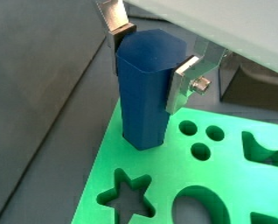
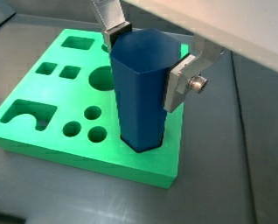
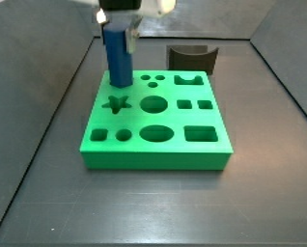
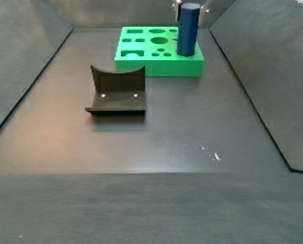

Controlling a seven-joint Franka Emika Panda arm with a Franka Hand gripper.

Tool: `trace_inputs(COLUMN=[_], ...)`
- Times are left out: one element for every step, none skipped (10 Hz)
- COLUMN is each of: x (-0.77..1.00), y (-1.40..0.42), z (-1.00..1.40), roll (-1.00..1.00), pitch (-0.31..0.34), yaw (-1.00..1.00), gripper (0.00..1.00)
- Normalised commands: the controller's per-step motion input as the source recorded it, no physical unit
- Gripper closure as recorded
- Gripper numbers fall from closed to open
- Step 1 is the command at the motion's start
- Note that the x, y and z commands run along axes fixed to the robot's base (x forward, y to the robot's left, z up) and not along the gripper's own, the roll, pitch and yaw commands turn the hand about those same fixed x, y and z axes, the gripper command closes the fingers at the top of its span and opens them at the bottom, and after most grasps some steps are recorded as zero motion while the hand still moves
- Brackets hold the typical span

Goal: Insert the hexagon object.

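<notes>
Standing upright at the left rear corner of the green block [image 3: 156, 125] on the desk [image 3: 143, 207], the hexagon object [image 3: 118, 56] is clamped near its top by the gripper [image 3: 120, 21], probably to stay plumb over its hole; farther right sits a dark brown block [image 3: 191, 60].

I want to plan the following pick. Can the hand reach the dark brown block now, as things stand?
Probably not yet. The hand is shut on the blue hexagon bar, which stands upright at the green block's edge. The dark brown block itself sits alone on the floor, nothing covering it.
</notes>
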Motion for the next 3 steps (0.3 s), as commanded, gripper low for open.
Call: trace_inputs(x=[0.05,0.00,0.00], y=[-0.18,0.00,0.00], z=[-0.35,-0.07,0.00], roll=[0.07,-0.04,0.00], pitch=[0.000,-0.003,0.000], yaw=[0.00,0.00,0.00], gripper=[1.00,1.00,1.00])
